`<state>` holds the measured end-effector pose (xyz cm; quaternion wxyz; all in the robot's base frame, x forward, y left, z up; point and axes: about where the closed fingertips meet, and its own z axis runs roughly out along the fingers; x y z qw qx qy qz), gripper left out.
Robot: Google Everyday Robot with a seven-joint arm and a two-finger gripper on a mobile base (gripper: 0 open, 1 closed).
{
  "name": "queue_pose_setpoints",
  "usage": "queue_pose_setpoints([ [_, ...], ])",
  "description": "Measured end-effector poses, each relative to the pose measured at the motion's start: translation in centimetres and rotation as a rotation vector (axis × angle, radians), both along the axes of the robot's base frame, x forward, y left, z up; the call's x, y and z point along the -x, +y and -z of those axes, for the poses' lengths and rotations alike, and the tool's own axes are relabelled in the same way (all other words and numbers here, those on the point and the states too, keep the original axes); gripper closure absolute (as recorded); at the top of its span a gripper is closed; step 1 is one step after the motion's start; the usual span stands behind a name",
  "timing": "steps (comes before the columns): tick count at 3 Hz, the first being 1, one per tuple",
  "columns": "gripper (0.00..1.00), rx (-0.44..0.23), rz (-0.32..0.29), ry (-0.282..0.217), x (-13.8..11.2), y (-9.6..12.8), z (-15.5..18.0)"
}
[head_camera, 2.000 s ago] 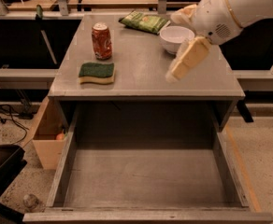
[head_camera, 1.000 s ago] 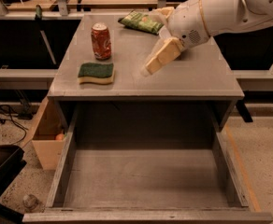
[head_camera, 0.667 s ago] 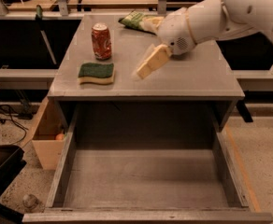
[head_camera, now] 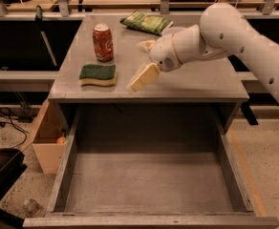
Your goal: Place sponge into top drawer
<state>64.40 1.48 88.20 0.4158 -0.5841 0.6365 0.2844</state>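
The sponge (head_camera: 97,74), dark green on top with a pale yellow base, lies flat on the grey cabinet top (head_camera: 197,80) near its front left edge. The top drawer (head_camera: 149,180) is pulled fully out below it, and nothing lies in it. My gripper (head_camera: 144,61) hangs just above the cabinet top, a short way right of the sponge and not touching it. Its cream fingers (head_camera: 143,77) are spread open and hold nothing. The white arm (head_camera: 235,27) reaches in from the right.
A red soda can (head_camera: 102,42) stands behind the sponge. A green snack packet (head_camera: 146,23) lies at the back of the top. A cardboard box (head_camera: 46,137) sits on the floor left of the drawer. Cables lie at far left.
My gripper has moved left across the cabinet top and lower, from the right side near the bowl to just right of the sponge. The sponge, can and drawer have not moved.
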Motion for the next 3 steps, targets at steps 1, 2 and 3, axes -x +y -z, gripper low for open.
queue_pose_setpoints([
  [1, 0.0, -0.024, -0.003, 0.038, -1.6, 1.5, 2.7],
  [2, 0.0, -0.048, -0.016, 0.058, -2.4, 3.0, 3.9],
  [3, 0.0, -0.075, -0.04, 0.067, -3.1, 5.0, 4.3],
])
